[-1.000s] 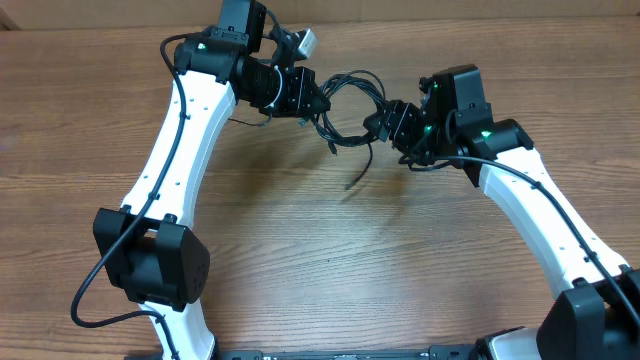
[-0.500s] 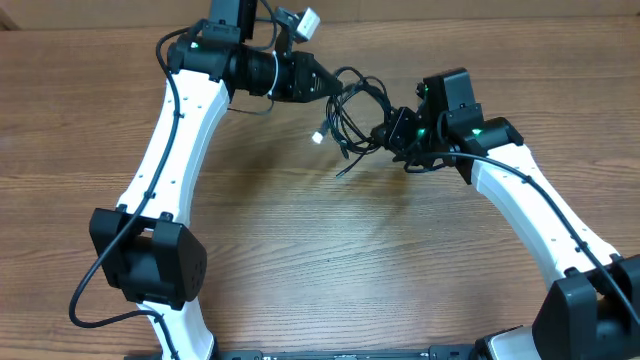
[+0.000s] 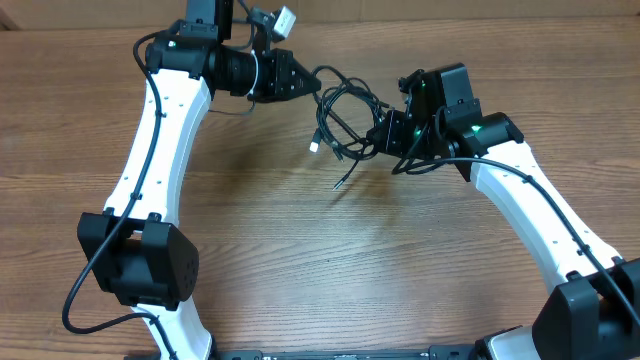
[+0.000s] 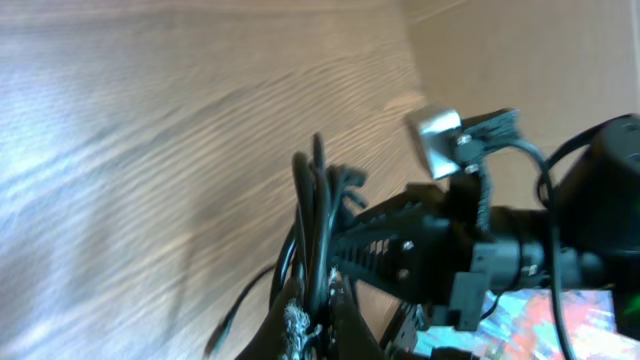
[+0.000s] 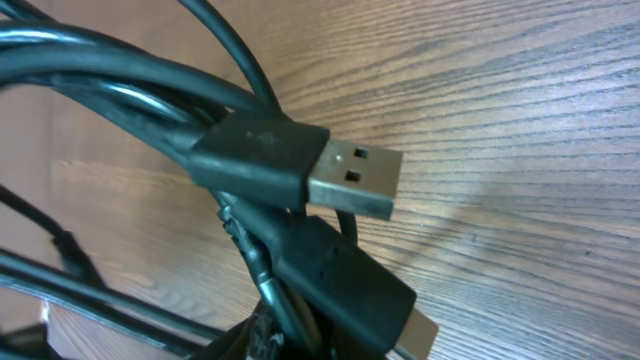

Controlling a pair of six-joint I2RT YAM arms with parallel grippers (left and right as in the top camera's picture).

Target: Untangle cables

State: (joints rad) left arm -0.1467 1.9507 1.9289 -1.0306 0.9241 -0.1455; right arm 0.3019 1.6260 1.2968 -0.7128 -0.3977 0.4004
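my right claw point(image 3: 380, 135) is now closed tight on the cables point(image 3: 345, 108), my left claw point(image 3: 303, 84) stays shut on them, so i think both can pull the tangle apart.

**Count: 2 arms, 1 cable bundle**

Arms: 2, left arm point(image 3: 165, 140) and right arm point(image 3: 530, 215). End effectors: 2, left end effector point(image 3: 305, 82) and right end effector point(image 3: 376, 135). Cables point(image 3: 345, 115): 1 bundle, strand count unreadable. Plugs in the right wrist view: 2, silver USB plug point(image 5: 352, 180) and black plug point(image 5: 345, 280). Worktop point(image 3: 330, 260): 1.
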